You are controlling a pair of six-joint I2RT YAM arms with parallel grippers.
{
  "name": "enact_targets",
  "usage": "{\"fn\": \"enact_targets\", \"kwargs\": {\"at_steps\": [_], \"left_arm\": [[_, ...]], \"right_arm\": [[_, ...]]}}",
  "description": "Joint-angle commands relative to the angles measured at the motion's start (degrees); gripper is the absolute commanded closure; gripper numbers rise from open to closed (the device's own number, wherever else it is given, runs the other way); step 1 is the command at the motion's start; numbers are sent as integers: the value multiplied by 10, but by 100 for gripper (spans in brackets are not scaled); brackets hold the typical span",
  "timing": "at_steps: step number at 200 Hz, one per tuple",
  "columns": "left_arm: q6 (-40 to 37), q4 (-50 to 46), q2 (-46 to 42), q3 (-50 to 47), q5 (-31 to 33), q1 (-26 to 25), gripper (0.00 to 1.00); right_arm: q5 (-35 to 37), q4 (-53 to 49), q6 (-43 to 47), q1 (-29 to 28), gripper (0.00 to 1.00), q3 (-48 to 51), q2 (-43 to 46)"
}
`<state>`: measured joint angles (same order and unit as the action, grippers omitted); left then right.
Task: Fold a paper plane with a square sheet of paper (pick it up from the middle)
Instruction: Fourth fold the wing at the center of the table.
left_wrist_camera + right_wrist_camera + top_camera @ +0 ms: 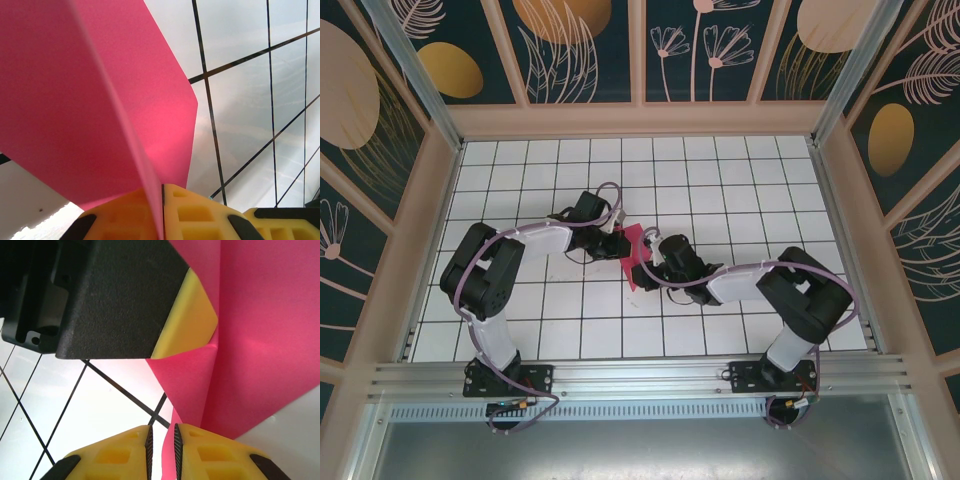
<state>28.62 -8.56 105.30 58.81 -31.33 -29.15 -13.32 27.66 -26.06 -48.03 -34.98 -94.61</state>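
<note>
the left fingers (200, 215) are pressed shut on the square sheet of paper (75, 100). their yellow pads meet on a crease that runs up the sheet from the grip to the top of the left wrist view. the red-pink paper spreads out in a panel on either side of that crease. the right panel ends in a slanted edge and a blunt corner over the white surface (240, 125) with its dark grid lines.

the right fingers (210, 455) stand only a slit apart. a lower edge of the paper dips into that slit next to the right-hand pad. a sliver of white shows between the paper and the other pad, so the pads are not closed tight on it. above them in the right wrist view, a black finger with a yellow tip lies against the sheet where a vertical fold line runs down it.

from the top camera the paper sits near the middle of the gridded surface, between the two wrists. the left arm (535, 242) reaches in from the left and the right arm (745, 280) from the right, both meeting at the sheet. a red strip of it trails toward the near edge just beside the right wrist. whether that lower part touches the surface i cannot tell.
</note>
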Motion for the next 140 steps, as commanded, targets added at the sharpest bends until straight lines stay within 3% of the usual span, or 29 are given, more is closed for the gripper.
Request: {"fn": "enact_targets", "kwargs": {"at_steps": [1, 76, 140], "left_arm": [[1, 6, -1, 4, -15, 4, 89], [5, 7, -3, 4, -16, 4, 88], [16, 8, -6, 3, -18, 4, 88]], "right_arm": [[3, 6, -5, -5, 77, -8, -15], [-14, 9, 1, -7, 83, -24, -31], [13, 13, 12, -17, 74, -8, -20]]}}
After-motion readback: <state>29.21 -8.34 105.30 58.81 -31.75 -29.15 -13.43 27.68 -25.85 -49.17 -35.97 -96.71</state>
